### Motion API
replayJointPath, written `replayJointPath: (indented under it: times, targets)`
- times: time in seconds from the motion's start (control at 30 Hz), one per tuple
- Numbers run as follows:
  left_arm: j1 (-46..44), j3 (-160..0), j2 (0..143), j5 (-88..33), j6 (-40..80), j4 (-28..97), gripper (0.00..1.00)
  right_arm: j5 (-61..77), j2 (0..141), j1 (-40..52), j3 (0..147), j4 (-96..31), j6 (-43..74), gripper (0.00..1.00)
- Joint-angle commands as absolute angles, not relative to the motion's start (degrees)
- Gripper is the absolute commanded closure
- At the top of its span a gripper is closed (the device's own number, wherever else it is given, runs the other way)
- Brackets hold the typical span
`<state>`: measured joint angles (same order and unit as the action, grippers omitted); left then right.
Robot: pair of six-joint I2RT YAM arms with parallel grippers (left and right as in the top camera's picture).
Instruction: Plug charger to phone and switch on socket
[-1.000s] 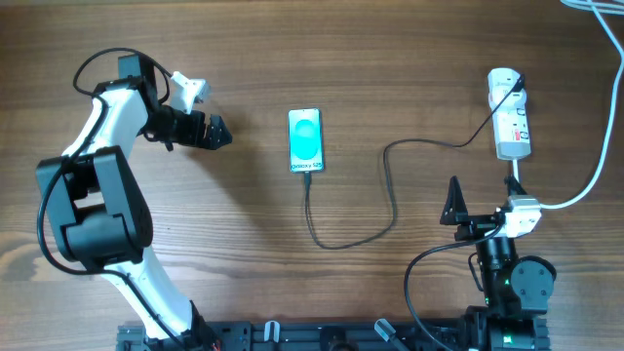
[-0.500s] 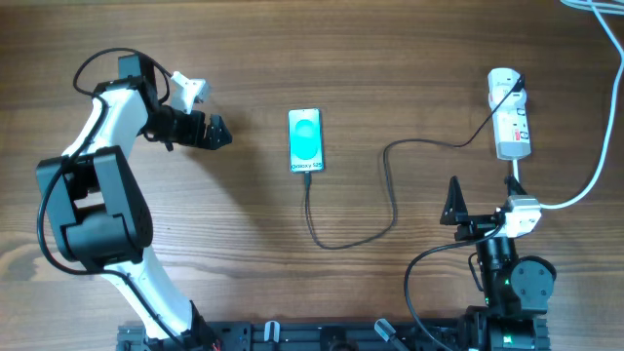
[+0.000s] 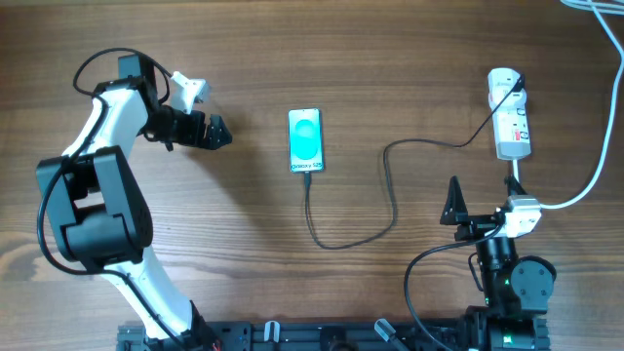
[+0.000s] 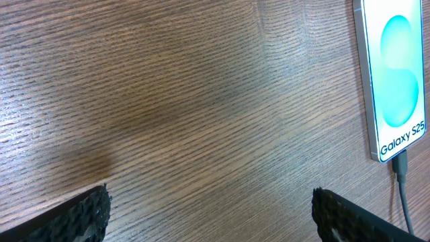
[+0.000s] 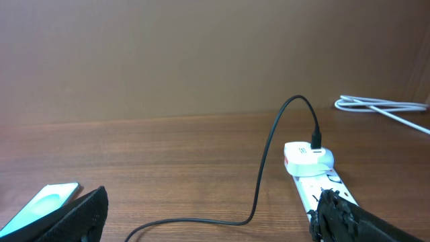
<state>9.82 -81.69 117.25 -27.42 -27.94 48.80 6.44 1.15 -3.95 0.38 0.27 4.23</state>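
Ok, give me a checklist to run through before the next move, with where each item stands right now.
1. Charger plugged into phone: ok, its plug sits at the phone's bottom edge.
2. Charger's other end in socket: ok.
3. Socket switch on: cannot tell.
4. Right tool open and empty: ok.
5. Left tool open, apart from phone: ok.
6. Socket visible from right wrist: ok, beside one finger.

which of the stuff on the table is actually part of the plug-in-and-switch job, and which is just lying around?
Job:
- phone
- black charger cable
- socket, with its thick white cable

Lying about:
- nothing
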Motion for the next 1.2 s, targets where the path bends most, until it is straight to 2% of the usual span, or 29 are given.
replayJointPath:
  times: [0.0, 0.53, 1.07, 1.17]
  targets:
    - [10.0, -81.6, 117.1, -27.5, -28.0, 48.8, 0.0, 7.3, 0.2, -4.2, 0.3, 0.6, 4.5, 0.0]
    - [9.3, -81.6, 115.5, -27.5, -28.0, 48.8, 0.0, 7.4, 0.2, -4.2, 0.3, 0.5, 4.5, 0.0]
    - [8.3, -81.6, 92.2, -27.5, -28.0, 48.8, 0.0, 7.4, 0.2, -4.2, 0.3, 0.5, 4.5, 0.01]
    - [8.4, -81.6, 90.2, -20.8, -28.0, 48.9, 0.0, 7.4, 0.2, -4.2, 0.3, 0.5, 4.5, 0.0]
